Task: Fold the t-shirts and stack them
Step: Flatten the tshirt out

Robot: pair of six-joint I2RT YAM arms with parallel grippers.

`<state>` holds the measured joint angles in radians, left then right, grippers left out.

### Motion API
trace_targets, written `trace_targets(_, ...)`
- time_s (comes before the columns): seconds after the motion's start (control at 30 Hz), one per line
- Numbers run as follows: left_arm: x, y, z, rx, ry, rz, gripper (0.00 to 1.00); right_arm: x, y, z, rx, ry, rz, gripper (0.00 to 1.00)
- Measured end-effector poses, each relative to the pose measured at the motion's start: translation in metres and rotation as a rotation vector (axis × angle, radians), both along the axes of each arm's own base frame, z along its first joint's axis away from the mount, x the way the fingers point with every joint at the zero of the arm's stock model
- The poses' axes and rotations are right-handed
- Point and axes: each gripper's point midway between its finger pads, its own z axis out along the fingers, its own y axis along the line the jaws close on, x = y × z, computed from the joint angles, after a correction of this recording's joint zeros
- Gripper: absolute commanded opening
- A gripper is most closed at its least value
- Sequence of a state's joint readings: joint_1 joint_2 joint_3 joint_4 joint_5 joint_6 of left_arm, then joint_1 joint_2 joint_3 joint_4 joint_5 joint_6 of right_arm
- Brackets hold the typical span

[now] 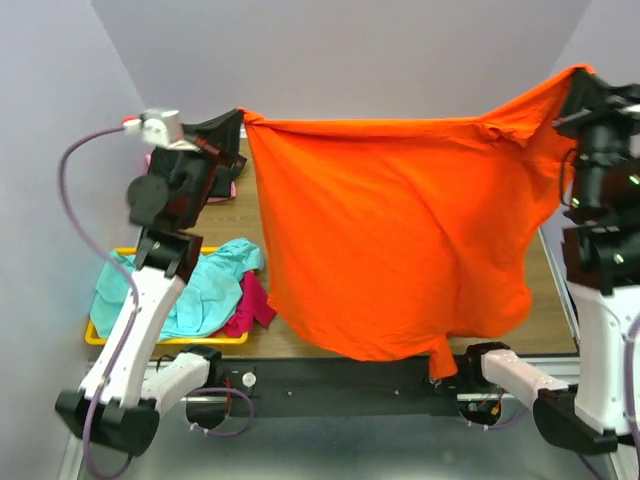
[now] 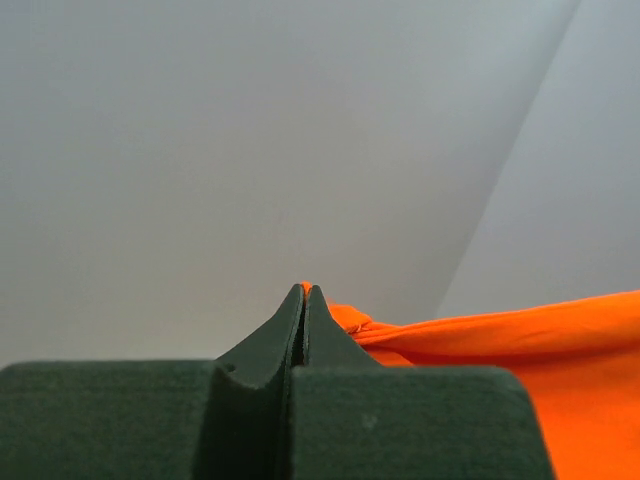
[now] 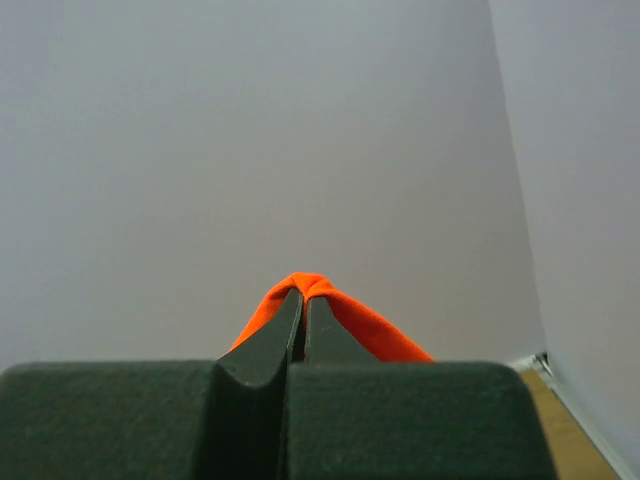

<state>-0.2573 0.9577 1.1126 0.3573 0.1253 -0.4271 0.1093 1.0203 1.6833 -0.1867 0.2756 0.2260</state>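
The bright orange t-shirt (image 1: 390, 230) hangs spread in the air between my two grippers, its lower edge reaching the near table edge. My left gripper (image 1: 238, 117) is shut on its top left corner; the left wrist view shows orange cloth (image 2: 480, 335) pinched at the fingertips of the left gripper (image 2: 305, 288). My right gripper (image 1: 580, 75) is shut on the top right corner, held higher; orange cloth (image 3: 375, 330) wraps over the tips of the right gripper (image 3: 304, 292). A teal t-shirt (image 1: 200, 285) and a magenta t-shirt (image 1: 250, 305) lie in the tray. A pale pink shirt (image 1: 236, 186) peeks behind the left arm. The black shirt is partly visible there too.
A shallow yellow tray (image 1: 120, 338) sits at the left on the wooden table (image 1: 545, 310). Grey walls close in behind and on both sides. The arm bases and a black rail (image 1: 340, 385) line the near edge.
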Motion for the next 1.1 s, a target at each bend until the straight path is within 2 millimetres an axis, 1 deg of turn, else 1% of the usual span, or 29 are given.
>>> trace_targets(0.03,0.014,-0.002,-0.011,0.004,0.031,0.008,0.00,0.013,0.000,-0.011,0.001,0.028,-0.008,0.01)
trace_targets(0.07,0.036,-0.005,-0.029,0.011,0.077,0.020,0.00,0.034,0.000,-0.028,0.004,0.069,-0.022,0.01)
trace_targets(0.1,0.057,-0.009,-0.048,0.019,0.128,0.032,0.00,0.054,0.000,-0.048,0.002,0.118,-0.033,0.01)
trace_targets(0.13,0.079,-0.012,-0.072,0.032,0.189,0.042,0.00,0.067,0.000,-0.060,0.003,0.144,-0.039,0.01)
trace_targets(0.17,0.089,-0.013,-0.084,0.037,0.220,0.051,0.02,0.095,0.000,-0.086,0.004,0.201,-0.057,0.01)
trace_targets(0.2,0.116,-0.017,-0.108,0.048,0.282,0.070,0.13,0.112,0.000,-0.102,0.005,0.237,-0.067,0.01)
trace_targets(0.23,0.143,-0.021,-0.132,0.061,0.338,0.085,0.41,0.136,0.001,-0.124,0.005,0.286,-0.077,0.01)
trace_targets(0.27,0.161,-0.022,-0.145,0.067,0.373,0.094,0.57,0.157,0.000,-0.139,0.008,0.317,-0.095,0.06)
trace_targets(0.3,0.185,-0.025,-0.159,0.080,0.407,0.106,0.73,0.189,0.001,-0.164,0.010,0.368,-0.111,0.45)
trace_targets(0.33,0.205,-0.027,-0.174,0.088,0.441,0.115,0.96,0.213,0.001,-0.184,0.007,0.407,-0.123,0.73)
trace_targets(0.37,0.226,-0.028,-0.188,0.096,0.469,0.128,0.98,0.235,0.002,-0.204,0.008,0.443,-0.130,1.00)
trace_targets(0.4,0.242,-0.030,-0.204,0.109,0.505,0.135,0.98,0.267,0.002,-0.230,0.003,0.493,-0.140,1.00)
trace_targets(0.43,0.257,-0.031,-0.212,0.118,0.523,0.141,0.98,0.288,0.002,-0.251,-0.004,0.529,-0.144,1.00)
trace_targets(0.5,0.276,-0.034,-0.225,0.125,0.545,0.145,0.98,0.319,0.005,-0.289,-0.010,0.595,-0.140,1.00)
trace_targets(0.53,0.280,-0.035,-0.233,0.130,0.562,0.144,0.98,0.326,0.006,-0.308,-0.013,0.632,-0.130,1.00)
trace_targets(0.6,0.277,-0.035,-0.242,0.139,0.588,0.142,0.98,0.328,0.010,-0.334,-0.018,0.696,-0.112,1.00)
trace_targets(0.63,0.274,-0.036,-0.242,0.140,0.588,0.141,0.98,0.327,0.011,-0.340,-0.016,0.710,-0.107,1.00)
trace_targets(0.73,0.246,-0.036,-0.239,0.143,0.588,0.129,0.98,0.315,0.013,-0.341,-0.003,0.718,-0.091,1.00)
trace_targets(0.77,0.236,-0.037,-0.238,0.144,0.587,0.123,0.98,0.309,0.013,-0.342,0.006,0.716,-0.087,1.00)
trace_targets(0.83,0.219,-0.041,-0.235,0.143,0.576,0.109,0.98,0.289,0.012,-0.345,0.028,0.728,-0.084,1.00)
trace_targets(0.87,0.214,-0.043,-0.235,0.143,0.574,0.102,0.98,0.283,0.012,-0.349,0.039,0.734,-0.083,1.00)
trace_targets(0.9,0.209,-0.047,-0.238,0.144,0.575,0.094,0.98,0.272,0.012,-0.360,0.052,0.758,-0.079,1.00)
trace_targets(0.93,0.204,-0.051,-0.245,0.148,0.584,0.085,0.98,0.268,0.012,-0.365,0.052,0.768,-0.075,1.00)
trace_targets(0.97,0.200,-0.055,-0.253,0.155,0.598,0.075,0.98,0.263,0.013,-0.374,0.062,0.785,-0.069,1.00)
trace_targets(1.07,0.187,-0.066,-0.294,0.188,0.679,0.058,0.98,0.247,0.015,-0.419,0.083,0.880,-0.054,1.00)
trace_targets(1.1,0.184,-0.069,-0.303,0.196,0.699,0.057,0.98,0.243,0.015,-0.431,0.089,0.905,-0.050,1.00)
